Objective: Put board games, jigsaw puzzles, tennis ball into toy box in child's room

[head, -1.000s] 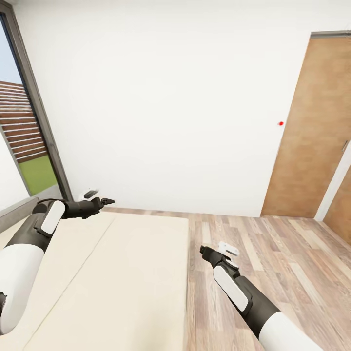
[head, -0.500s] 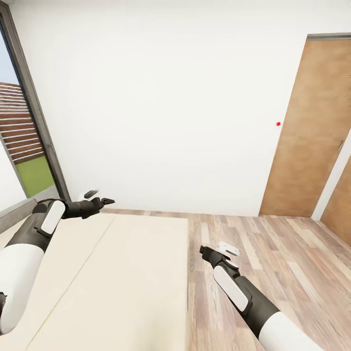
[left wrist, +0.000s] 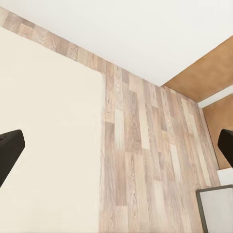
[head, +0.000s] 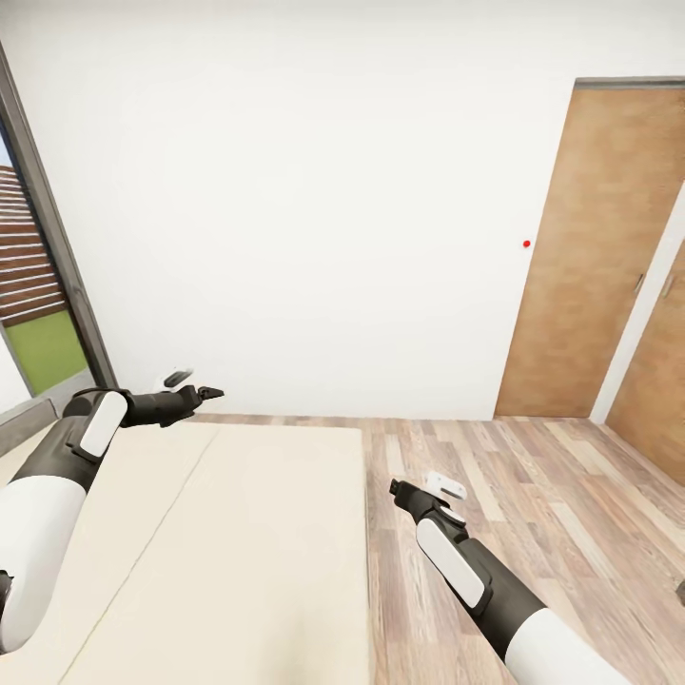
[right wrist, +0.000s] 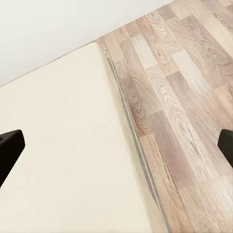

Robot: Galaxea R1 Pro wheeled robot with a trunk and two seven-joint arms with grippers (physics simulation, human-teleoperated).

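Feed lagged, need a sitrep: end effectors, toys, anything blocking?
Both end effectors open and empty, left over the bed, right by its edge. No toys on the mattress in view. Wood floor and door ahead.

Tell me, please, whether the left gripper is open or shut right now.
Open: in the left wrist view the left gripper's dark fingertips sit far apart at opposite edges, nothing between them.

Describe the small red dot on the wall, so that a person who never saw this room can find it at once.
Start at the brown wooden door on the right side of the head view. Just left of its frame, on the plain white wall, sits the small red dot, at about the door's mid-height. It is the only coloured mark on that wall.
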